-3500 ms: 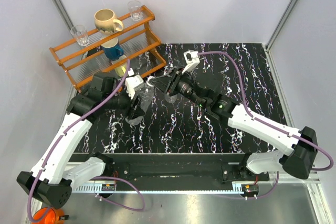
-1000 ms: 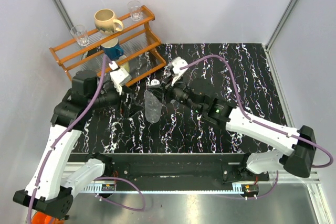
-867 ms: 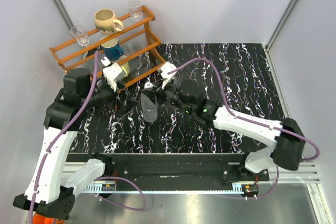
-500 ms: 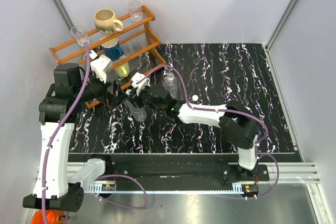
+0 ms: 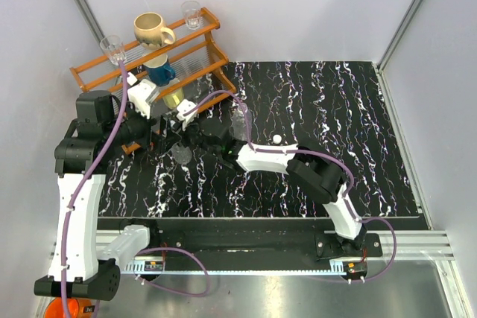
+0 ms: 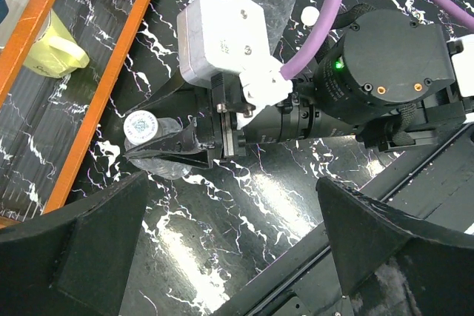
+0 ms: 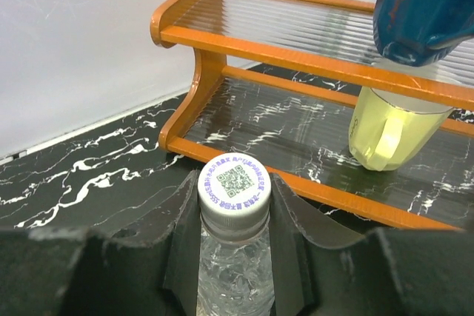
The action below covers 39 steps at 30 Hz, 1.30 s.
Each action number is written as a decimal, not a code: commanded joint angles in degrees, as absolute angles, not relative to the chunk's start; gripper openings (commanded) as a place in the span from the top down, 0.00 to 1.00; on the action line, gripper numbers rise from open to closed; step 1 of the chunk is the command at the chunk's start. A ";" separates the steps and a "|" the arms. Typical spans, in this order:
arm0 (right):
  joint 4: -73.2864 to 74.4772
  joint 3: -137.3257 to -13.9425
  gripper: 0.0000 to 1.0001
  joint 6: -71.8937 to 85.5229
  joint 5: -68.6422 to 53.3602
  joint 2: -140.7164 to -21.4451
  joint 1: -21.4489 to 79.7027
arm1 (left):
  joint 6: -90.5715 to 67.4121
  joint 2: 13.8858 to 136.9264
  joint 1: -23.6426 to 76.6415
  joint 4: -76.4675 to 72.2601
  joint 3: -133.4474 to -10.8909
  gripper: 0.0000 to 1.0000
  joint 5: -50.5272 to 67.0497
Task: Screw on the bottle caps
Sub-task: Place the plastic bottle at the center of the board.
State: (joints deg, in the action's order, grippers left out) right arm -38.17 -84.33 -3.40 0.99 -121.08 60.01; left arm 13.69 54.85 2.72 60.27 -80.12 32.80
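My right gripper (image 7: 235,192) is shut on the neck of a clear ribbed bottle (image 7: 235,275), just under its white cap (image 7: 235,185), which sits on the bottle and bears a printed code. In the top view this bottle (image 5: 181,156) is upright by the rack's front, held by the right gripper (image 5: 181,147). The left wrist view shows the same cap (image 6: 141,125). My left gripper (image 5: 160,135) is open and empty just left of it, fingers (image 6: 81,242) wide apart. A second bottle (image 5: 240,121) stands uncapped mid-table. A loose white cap (image 5: 276,139) lies to its right.
An orange wooden rack (image 5: 197,57) stands at the back left with a beige mug (image 5: 153,31), a blue mug (image 5: 159,72), a yellow cup (image 5: 175,98) and two drinking glasses (image 5: 113,48). Its base rail (image 7: 244,160) is right behind the held bottle.
My right arm has swung left, carrying the capped bottle closer to the rack's front. My left arm has pulled back left and let go of the bottle.
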 commanded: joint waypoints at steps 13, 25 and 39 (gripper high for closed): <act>-39.38 -88.07 0.50 -0.35 1.93 -123.05 60.82 | 13.54 54.84 2.11 59.85 -82.27 0.01 34.63; -38.85 -87.28 0.30 -1.58 1.67 -121.82 61.52 | 12.74 55.11 2.02 59.15 -82.18 0.01 34.36; -38.15 -85.52 0.20 -3.33 1.85 -118.92 61.70 | 12.83 54.76 2.02 59.41 -82.27 0.01 35.95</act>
